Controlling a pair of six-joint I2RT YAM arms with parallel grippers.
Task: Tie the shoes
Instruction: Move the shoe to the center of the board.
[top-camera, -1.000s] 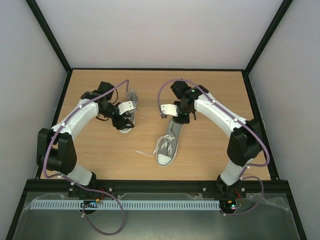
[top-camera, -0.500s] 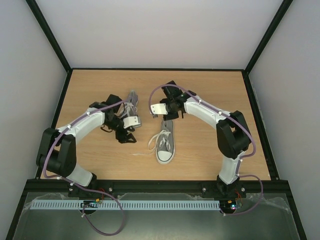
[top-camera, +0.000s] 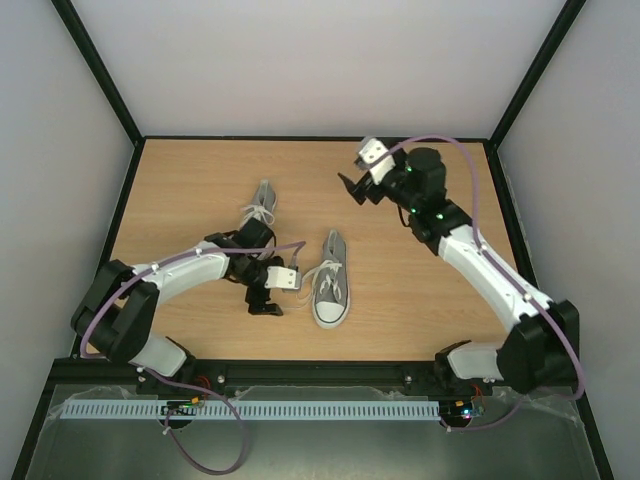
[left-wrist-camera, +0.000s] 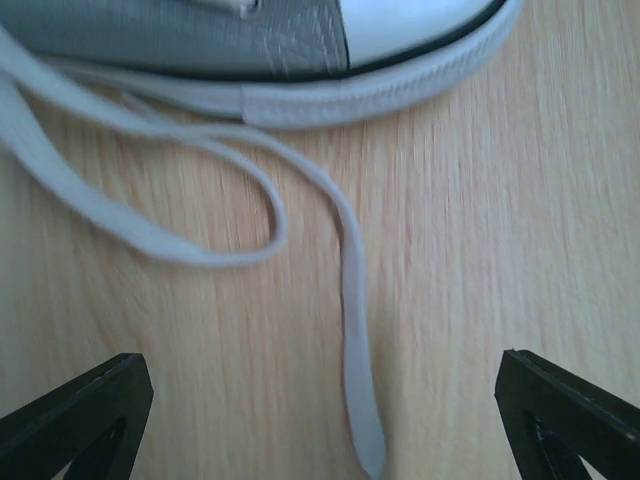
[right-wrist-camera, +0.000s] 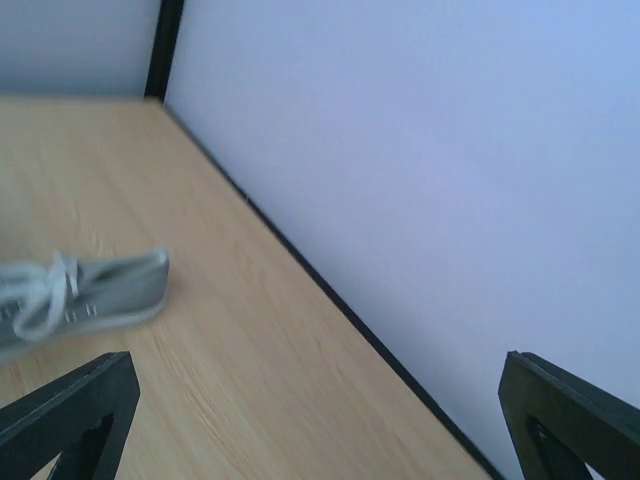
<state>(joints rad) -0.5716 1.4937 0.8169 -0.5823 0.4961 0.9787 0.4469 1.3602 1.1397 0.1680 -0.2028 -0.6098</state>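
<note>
Left end effector (left-wrist-camera: 320, 415) and right end effector (right-wrist-camera: 320, 420) gape empty, while the near shoe (top-camera: 331, 290) has its lace (left-wrist-camera: 350, 300) loose beside it, untied.

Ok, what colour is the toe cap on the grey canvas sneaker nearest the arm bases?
White rubber toe cap, clearest in the top external view.

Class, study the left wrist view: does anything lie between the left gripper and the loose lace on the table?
Nothing visible does. The left gripper is open over bare table, and the lace runs from the shoe down between its fingers, uncovered.
</note>
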